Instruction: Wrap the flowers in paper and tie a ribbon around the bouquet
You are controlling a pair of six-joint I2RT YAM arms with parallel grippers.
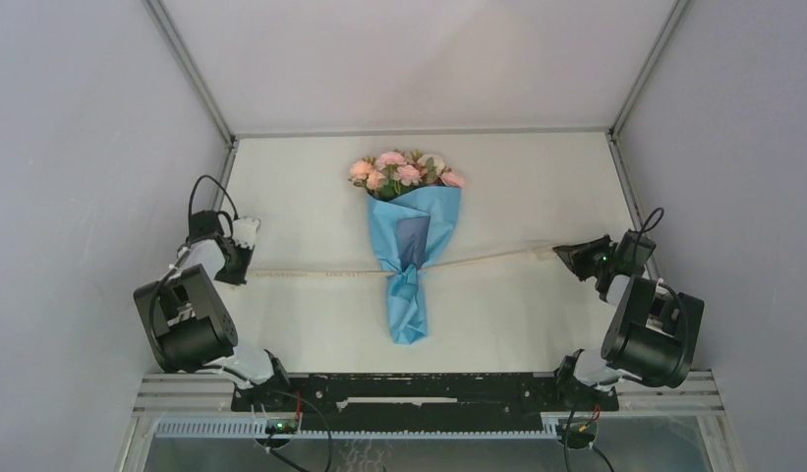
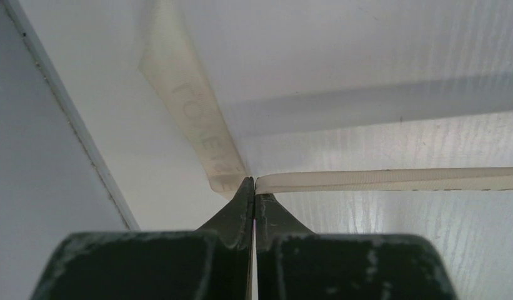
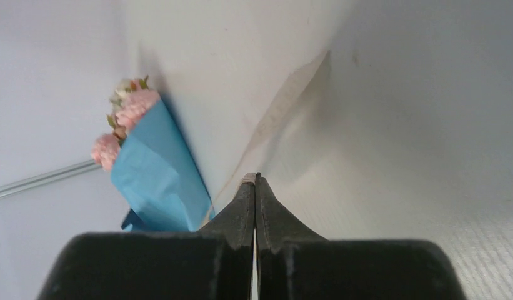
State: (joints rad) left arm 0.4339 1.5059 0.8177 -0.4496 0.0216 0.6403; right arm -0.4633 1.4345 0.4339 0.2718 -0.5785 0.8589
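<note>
Nearest, the left gripper [image 2: 254, 182] and the right gripper [image 3: 256, 177] are each pinched shut on one end of the ribbon [image 1: 320, 272], about equally far from the bouquet [image 1: 411, 236]. The ribbon runs taut from side to side between them, crossing the bouquet's narrowed neck at mid-tabletop [image 1: 537, 187]. The bouquet's long axis points away, with the flowers [image 1: 404, 169] farthest.
</note>
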